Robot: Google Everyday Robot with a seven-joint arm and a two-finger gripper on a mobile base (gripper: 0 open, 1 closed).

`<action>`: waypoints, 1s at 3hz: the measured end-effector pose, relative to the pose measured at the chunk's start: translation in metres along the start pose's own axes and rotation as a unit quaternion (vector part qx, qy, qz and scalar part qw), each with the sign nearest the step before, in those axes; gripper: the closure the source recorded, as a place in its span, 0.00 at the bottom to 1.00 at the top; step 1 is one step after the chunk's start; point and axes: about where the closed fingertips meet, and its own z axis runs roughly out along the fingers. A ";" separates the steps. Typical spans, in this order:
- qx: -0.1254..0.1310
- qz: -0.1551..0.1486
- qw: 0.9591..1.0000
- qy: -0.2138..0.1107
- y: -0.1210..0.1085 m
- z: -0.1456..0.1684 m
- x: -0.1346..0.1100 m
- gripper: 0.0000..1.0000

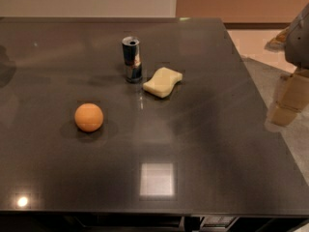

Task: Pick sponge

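Observation:
The pale yellow sponge (pixel 163 81) lies flat on the dark table (pixel 217 144), a little behind its middle. It has wavy pinched-in sides and sits just right of a can. My gripper (pixel 288 100) hangs at the far right of the view, over the table's right edge. It is well to the right of the sponge, apart from it and holding nothing that I can see.
A slim metal can (pixel 131 59) stands upright just left of the sponge, almost touching it. A round orange ball (pixel 89 117) rests on the table's left half, nearer the front. The table's right edge runs diagonally by the gripper, with pale floor (pixel 256 42) beyond.

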 end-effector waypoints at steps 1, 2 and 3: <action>0.002 -0.001 1.000 -0.002 -0.002 0.000 -0.002 0.00; -0.002 -0.008 1.000 -0.021 -0.015 0.009 -0.013 0.00; -0.011 -0.018 0.998 -0.051 -0.036 0.024 -0.033 0.00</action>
